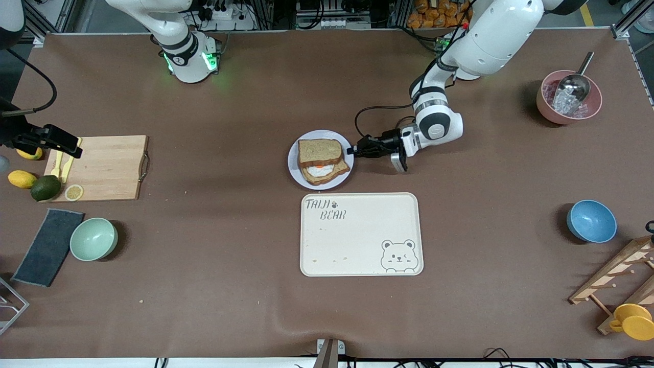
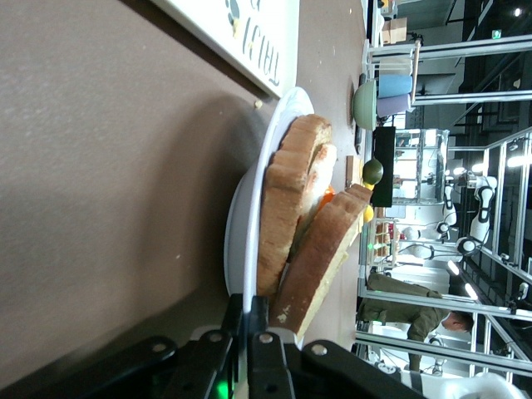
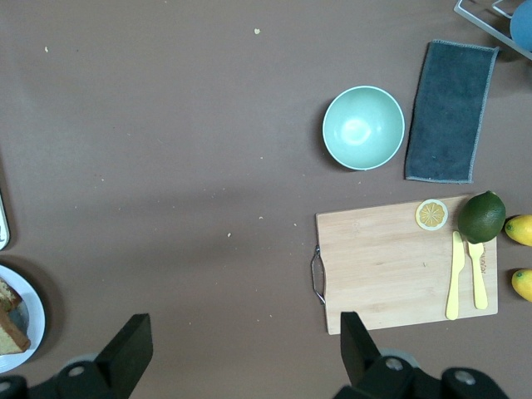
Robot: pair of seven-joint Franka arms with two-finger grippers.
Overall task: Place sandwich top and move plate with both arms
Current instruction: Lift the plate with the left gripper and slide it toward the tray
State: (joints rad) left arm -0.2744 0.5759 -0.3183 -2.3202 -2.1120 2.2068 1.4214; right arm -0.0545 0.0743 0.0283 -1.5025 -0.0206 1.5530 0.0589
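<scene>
The plate (image 1: 293, 164) lies mid-table, just farther from the front camera than the bear tray. On it a bread slice with a fried egg (image 1: 321, 171) carries the sandwich top (image 1: 320, 151), which lies shifted so the egg shows. My left gripper (image 1: 352, 150) is low at the plate's edge toward the left arm's end, shut on the rim. The left wrist view shows its fingers (image 2: 256, 303) pinching the plate rim (image 2: 249, 241), with the sandwich top (image 2: 324, 249) leaning on the lower slice. My right gripper (image 1: 69, 145) hangs high over the cutting board's end, open and empty (image 3: 245, 349).
The cream bear tray (image 1: 357, 235) lies nearer the camera than the plate. A cutting board (image 1: 104, 167), lemons, an avocado, a green bowl (image 1: 93, 238) and a dark cloth sit at the right arm's end. A blue bowl (image 1: 591, 221), a pink bowl with a scoop (image 1: 568, 97) and a wooden rack sit at the left arm's end.
</scene>
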